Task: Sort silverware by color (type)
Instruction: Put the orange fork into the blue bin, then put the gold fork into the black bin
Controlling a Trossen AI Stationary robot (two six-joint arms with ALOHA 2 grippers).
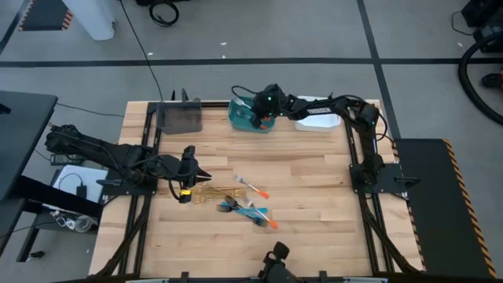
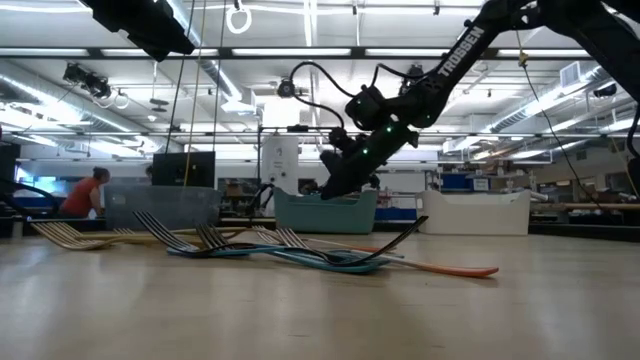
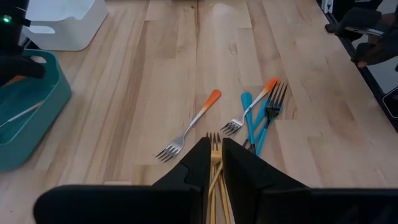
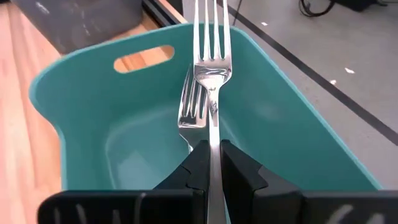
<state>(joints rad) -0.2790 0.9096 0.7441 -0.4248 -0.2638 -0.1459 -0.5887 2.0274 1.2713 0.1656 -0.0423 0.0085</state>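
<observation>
My right gripper point(image 4: 212, 149) hangs over the teal bin point(image 1: 250, 119) at the table's far edge, shut on a silver fork point(image 4: 211, 59). Another silver fork point(image 4: 191, 109) lies inside that bin. My left gripper point(image 3: 213, 146) hovers shut and empty at the table's left, above gold forks point(image 1: 208, 192) lying flat on the wood. Their handles show through the slit between its fingers. More silverware lies mid-table: orange-handled forks point(image 3: 189, 127) and blue-handled forks point(image 3: 258, 121). My right gripper pinches the silver fork's handle point(image 4: 213, 134) between its two fingers, and the handle runs back along them. The fingers slant down from the table's right side. The fork sticks out ahead of the fingertips, tines foremost, lifted clear above the bin's inside.
A grey bin point(image 1: 181, 118) stands left of the teal one and a white bin point(image 1: 318, 122) right of it, all along the far edge. Bare wood stretches between the bins and the silverware pile. A person point(image 2: 85, 195) sits far off in the room.
</observation>
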